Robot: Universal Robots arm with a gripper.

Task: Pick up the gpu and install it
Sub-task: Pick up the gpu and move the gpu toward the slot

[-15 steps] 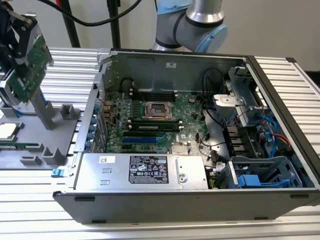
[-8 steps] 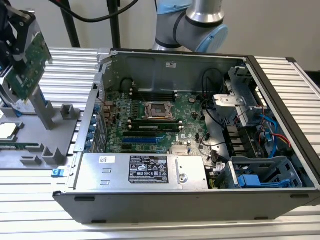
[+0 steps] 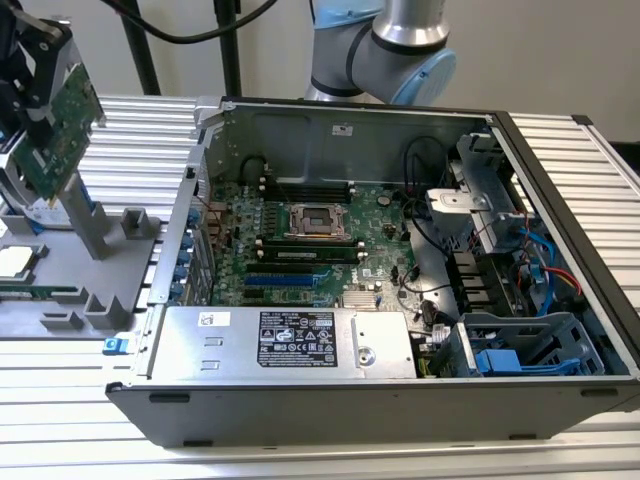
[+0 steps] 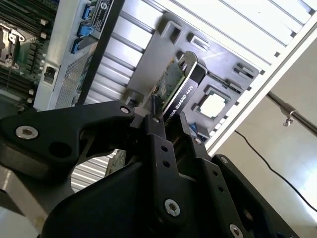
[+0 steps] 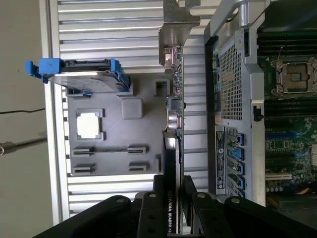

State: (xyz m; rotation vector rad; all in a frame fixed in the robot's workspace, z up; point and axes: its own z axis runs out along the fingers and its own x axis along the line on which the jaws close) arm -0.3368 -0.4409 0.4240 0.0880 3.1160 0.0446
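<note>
The gpu (image 3: 62, 125) hangs tilted in the air above the grey parts holder (image 3: 60, 300), at the exterior view's far left. Its green board faces the camera and its silver bracket is at the far end. My gripper (image 3: 40, 95) is shut on its upper end. In the second wrist view my black fingers (image 4: 157, 133) clamp the gpu (image 4: 179, 88), green face on one side and black cover on the other. In the first wrist view the gpu (image 5: 172, 144) is edge-on between the fingers (image 5: 148, 208), with its bracket (image 5: 174, 34) at the far end.
The open computer case (image 3: 400, 400) lies to the exterior view's right, with the motherboard (image 3: 320, 245) and its slots exposed. The grey holder (image 5: 119, 148) carries a processor chip (image 5: 89, 125) and a drive in a blue caddy (image 5: 79, 74). A silver power supply (image 3: 300, 340) sits near the case front.
</note>
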